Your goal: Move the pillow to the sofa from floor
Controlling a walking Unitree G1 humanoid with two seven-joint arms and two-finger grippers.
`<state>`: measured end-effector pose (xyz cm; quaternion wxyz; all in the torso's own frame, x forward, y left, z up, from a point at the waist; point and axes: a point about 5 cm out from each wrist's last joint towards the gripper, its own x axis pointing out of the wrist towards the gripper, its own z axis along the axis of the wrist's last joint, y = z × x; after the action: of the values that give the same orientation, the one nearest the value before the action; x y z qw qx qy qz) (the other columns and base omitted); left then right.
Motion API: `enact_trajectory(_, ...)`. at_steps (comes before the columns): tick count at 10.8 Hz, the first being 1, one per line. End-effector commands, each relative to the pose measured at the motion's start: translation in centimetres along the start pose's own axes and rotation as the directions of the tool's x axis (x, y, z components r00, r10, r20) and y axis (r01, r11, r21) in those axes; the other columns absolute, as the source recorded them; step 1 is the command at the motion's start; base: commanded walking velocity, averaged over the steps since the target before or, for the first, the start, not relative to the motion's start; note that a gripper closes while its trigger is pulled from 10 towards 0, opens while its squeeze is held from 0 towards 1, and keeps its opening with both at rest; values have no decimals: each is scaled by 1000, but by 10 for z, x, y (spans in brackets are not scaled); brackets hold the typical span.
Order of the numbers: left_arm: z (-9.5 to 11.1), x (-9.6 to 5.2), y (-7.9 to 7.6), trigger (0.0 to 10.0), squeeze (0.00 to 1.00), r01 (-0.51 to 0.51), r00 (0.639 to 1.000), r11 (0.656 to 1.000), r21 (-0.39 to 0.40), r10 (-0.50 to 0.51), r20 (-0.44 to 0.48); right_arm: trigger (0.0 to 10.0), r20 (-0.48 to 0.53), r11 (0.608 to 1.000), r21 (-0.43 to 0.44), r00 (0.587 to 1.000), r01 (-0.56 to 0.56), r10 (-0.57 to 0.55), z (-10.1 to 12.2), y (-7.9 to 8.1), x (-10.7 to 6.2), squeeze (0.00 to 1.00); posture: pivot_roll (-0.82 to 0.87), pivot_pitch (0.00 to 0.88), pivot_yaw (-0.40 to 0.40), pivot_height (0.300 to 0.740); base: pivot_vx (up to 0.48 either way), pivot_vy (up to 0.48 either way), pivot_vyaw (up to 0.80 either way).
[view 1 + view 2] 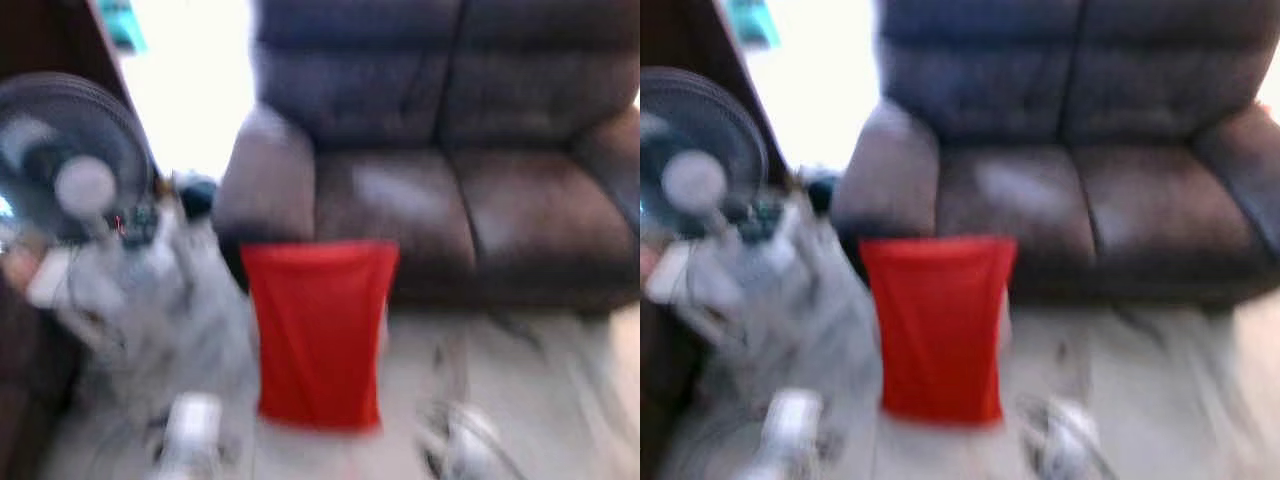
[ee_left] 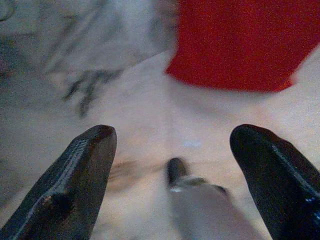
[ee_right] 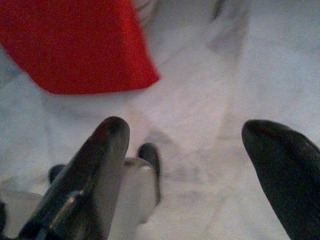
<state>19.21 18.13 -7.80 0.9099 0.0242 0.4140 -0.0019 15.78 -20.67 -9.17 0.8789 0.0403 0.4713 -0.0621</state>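
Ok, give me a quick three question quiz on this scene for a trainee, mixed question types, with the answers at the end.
1. True or false: the red pillow already lies on the sofa seat.
2. Multiple choice: what stands to the robot's left of the pillow? A) a fan B) a ladder C) a bicycle
3. Short answer: are the left claw and right claw open or shut, and does either hold anything?

Key
1. False. It stands on the floor, in front of the sofa.
2. A
3. Both are open and hold nothing; in the wrist views the pillow lies beyond their fingertips.
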Motion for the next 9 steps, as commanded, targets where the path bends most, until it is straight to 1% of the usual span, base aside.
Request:
enact_trajectory(1,-7,-3,16,10000,0,-42,999,999,9,42,-32,10000,25,1000,7,999,-29,29,4,9,1,0,0,54,-39,740,296,0,0)
enact_trajectory(2,-7,-3,17,10000,0,-48,998,999,3,48,-28,10000,29,1000,11,999,-25,25,3,4,0,0,1,60,-39,740,296,0,0)
enact_trajectory(4,-7,-3,19,10000,0,-55,998,998,-1,55,-28,10000,36,1000,13,999,-26,26,3,1,0,0,2,71,-40,740,296,0,0)
enact_trajectory(5,-7,-3,20,10000,0,-59,998,998,-3,59,-29,10000,41,1000,14,999,-27,26,5,2,0,0,3,77,-39,740,292,0,0)
enact_trajectory(6,-7,-3,21,10000,0,-60,998,998,-4,60,-29,10000,51,999,13,998,-35,35,10,11,2,0,2,80,-38,740,296,0,0)
enact_trajectory(7,-6,-3,21,10000,0,-62,998,998,-2,62,-28,10000,62,999,14,997,-50,50,20,28,5,0,2,82,-38,740,296,0,0)
enact_trajectory(8,-6,-3,22,10000,0,-63,998,998,1,63,-27,10000,66,998,11,996,-58,57,26,38,7,0,2,84,-38,740,292,0,0)
enact_trajectory(9,-5,-3,23,10000,0,-64,998,998,0,64,-23,10000,68,998,14,996,-62,61,27,41,7,0,0,90,-36,740,296,0,0)
